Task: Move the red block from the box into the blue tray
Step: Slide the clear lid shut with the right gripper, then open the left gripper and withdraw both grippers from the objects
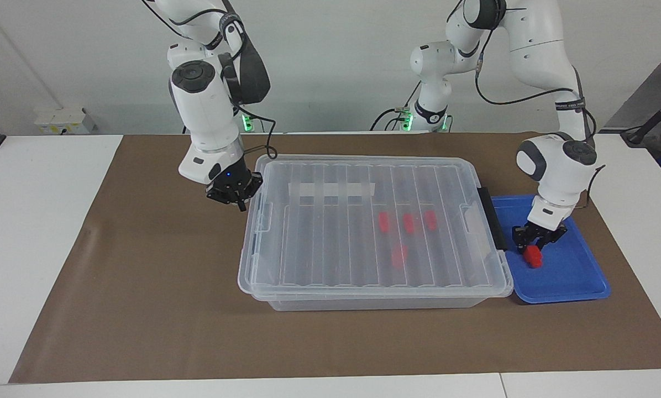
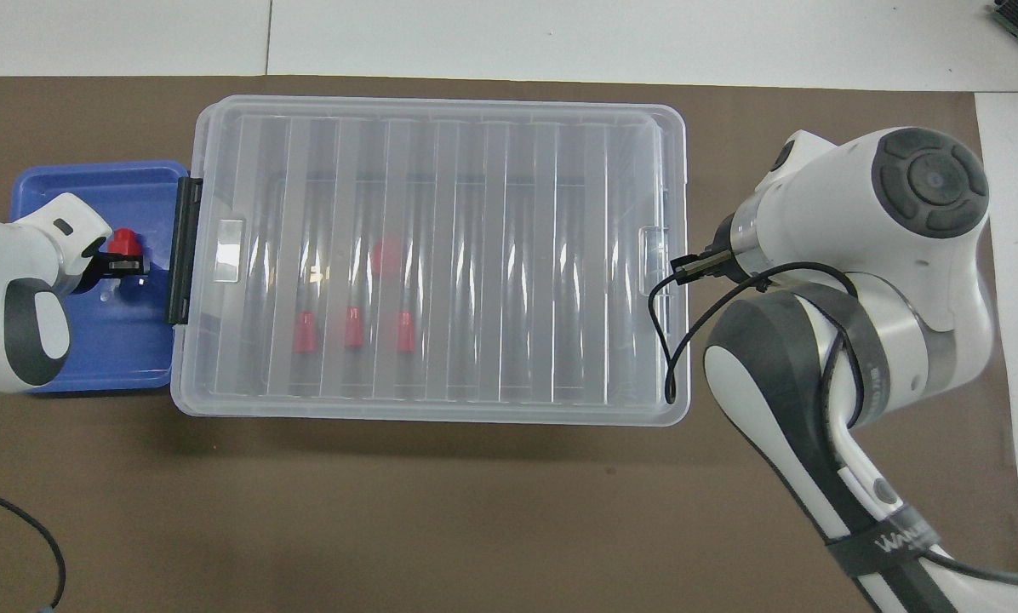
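Observation:
The red block (image 1: 533,256) lies in the blue tray (image 1: 573,279), beside the box's black latch (image 1: 492,218). My left gripper (image 1: 536,243) hangs open just above the block, fingers astride it and clear of it. In the overhead view the block (image 2: 122,244) sits in the tray (image 2: 126,345) at the left gripper's (image 2: 116,255) tip. The clear box (image 1: 330,237) has its ribbed lid on, and several red blocks (image 1: 409,222) show through it, as in the overhead view (image 2: 353,328). My right gripper (image 1: 234,194) hovers beside the box's end toward the right arm.
A brown mat (image 1: 142,287) covers the table under the box and tray. The right arm's gripper tip and cable (image 2: 849,281) reach over the box's end (image 2: 675,255) in the overhead view. White table (image 1: 32,221) flanks the mat.

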Available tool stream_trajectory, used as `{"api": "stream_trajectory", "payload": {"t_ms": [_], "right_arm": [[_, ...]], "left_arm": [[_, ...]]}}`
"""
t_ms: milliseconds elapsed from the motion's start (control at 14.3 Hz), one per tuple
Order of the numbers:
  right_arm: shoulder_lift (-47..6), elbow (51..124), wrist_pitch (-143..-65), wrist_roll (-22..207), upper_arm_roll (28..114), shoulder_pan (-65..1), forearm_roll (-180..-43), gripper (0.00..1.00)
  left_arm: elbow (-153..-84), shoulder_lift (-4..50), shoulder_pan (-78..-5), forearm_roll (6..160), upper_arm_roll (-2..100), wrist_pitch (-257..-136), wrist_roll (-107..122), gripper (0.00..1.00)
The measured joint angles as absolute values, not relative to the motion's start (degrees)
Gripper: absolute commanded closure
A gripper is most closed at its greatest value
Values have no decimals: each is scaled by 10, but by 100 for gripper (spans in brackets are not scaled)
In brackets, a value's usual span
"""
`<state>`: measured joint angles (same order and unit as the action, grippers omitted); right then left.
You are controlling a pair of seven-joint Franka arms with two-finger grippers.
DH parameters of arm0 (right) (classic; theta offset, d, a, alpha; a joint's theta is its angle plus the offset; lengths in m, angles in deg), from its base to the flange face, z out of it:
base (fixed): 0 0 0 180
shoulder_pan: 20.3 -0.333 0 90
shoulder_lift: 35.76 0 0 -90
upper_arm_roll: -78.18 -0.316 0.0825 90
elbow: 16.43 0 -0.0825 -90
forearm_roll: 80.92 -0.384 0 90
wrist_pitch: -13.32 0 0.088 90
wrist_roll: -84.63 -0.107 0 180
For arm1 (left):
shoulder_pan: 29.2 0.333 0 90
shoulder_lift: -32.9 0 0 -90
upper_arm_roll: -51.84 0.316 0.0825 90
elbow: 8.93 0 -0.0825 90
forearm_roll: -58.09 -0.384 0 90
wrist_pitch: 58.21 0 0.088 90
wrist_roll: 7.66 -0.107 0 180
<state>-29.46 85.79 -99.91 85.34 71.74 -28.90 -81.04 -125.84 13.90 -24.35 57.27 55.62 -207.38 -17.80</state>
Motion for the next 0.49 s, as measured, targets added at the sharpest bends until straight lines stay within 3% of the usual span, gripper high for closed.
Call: {"api": "stream_trajectory", "payload": {"t_ms": [419, 488], "right_arm": [[-343, 857, -923, 824, 720, -229, -811, 100], [-350, 856, -914, 814, 721, -221, -811, 51]], "left_arm": [[-1200, 162, -244, 573, 556, -1959, -178, 49], [-1186, 174, -244, 573, 556, -1919, -178, 49]]}}
